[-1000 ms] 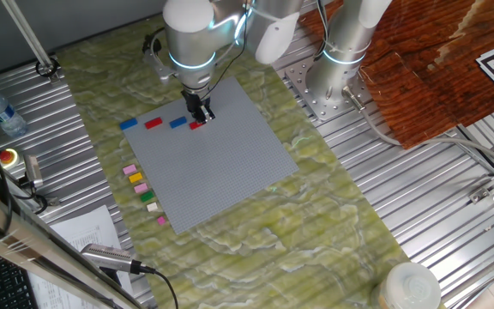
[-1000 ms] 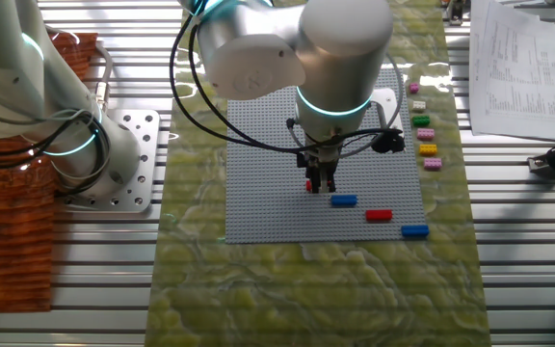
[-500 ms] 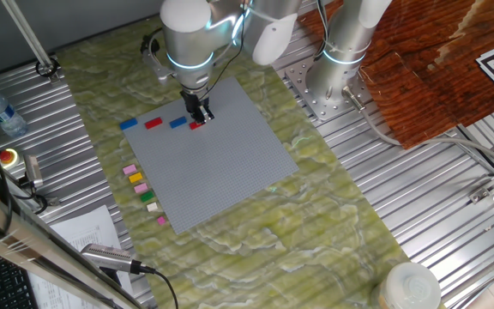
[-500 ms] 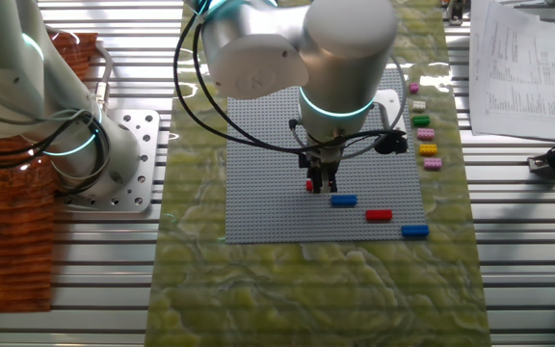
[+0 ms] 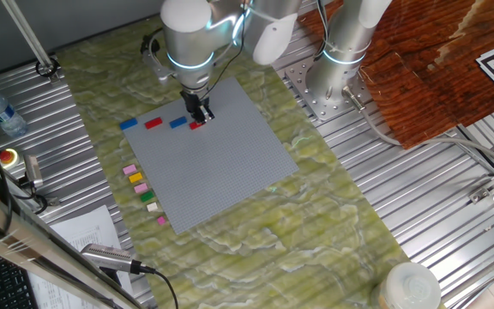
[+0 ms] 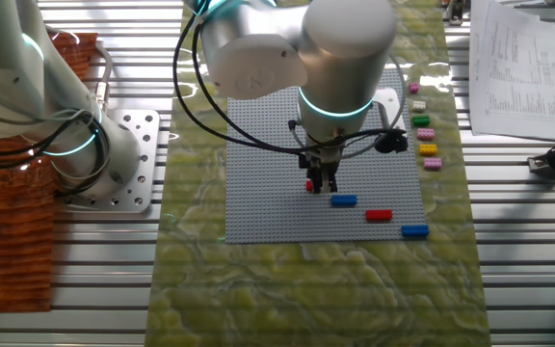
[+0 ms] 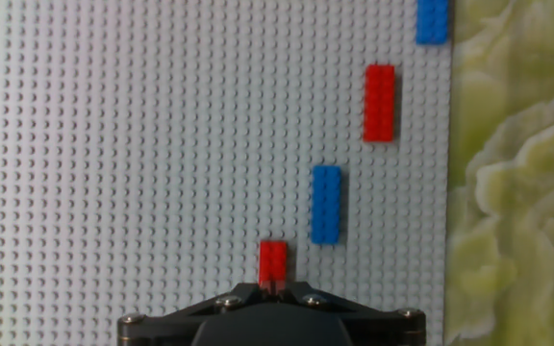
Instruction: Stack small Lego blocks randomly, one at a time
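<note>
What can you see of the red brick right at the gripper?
The red brick is a small, glossy plastic rectangle, lying flat on the grey studded baseplate, long side pointing away from the hand. Its near end disappears under the gripper, so whether the fingers clamp it cannot be told. A longer blue brick lies parallel just beside it, apart. Its studs are too blurred to count.

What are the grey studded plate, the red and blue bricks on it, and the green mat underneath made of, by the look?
Grey studded plate: looks like moulded plastic, matte, with a regular stud grid.
Red brick and blue brick: likely glossy plastic; saturated colour, crisp edges.
Green mat: marbled print, seemingly soft vinyl or cloth; cannot tell which.
</note>
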You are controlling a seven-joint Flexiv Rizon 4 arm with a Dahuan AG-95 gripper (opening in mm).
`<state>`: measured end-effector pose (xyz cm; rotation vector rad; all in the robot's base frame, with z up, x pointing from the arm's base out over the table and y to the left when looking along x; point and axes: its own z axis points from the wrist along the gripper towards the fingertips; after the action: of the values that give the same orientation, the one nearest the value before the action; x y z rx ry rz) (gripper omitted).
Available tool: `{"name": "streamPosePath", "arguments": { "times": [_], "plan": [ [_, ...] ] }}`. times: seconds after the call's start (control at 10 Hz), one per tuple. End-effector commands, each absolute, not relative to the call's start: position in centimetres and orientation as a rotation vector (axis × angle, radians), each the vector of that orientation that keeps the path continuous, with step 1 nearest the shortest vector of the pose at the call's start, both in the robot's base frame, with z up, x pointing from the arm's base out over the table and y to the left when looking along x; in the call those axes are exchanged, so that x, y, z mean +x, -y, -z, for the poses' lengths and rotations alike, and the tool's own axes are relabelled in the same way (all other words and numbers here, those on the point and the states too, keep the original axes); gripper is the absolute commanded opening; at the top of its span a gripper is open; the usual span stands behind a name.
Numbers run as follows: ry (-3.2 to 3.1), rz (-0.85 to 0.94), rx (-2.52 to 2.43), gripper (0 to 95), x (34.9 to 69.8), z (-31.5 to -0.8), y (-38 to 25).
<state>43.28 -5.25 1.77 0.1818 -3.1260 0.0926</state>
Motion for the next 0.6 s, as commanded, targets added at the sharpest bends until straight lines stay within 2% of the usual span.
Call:
{"name": "streamPosePath", "arguments": {
  "times": [0.1, 0.3, 0.6],
  "plan": [
    [3.122, -0.096, 0.185, 0.0, 42.7, -2.9, 4.6],
    [3.116, -0.092, 0.219, 0.0, 42.0, -4.9, 3.8],
    [3.139, -0.093, 0.242, 0.0, 41.5, -6.2, 3.2]
  ]
}}
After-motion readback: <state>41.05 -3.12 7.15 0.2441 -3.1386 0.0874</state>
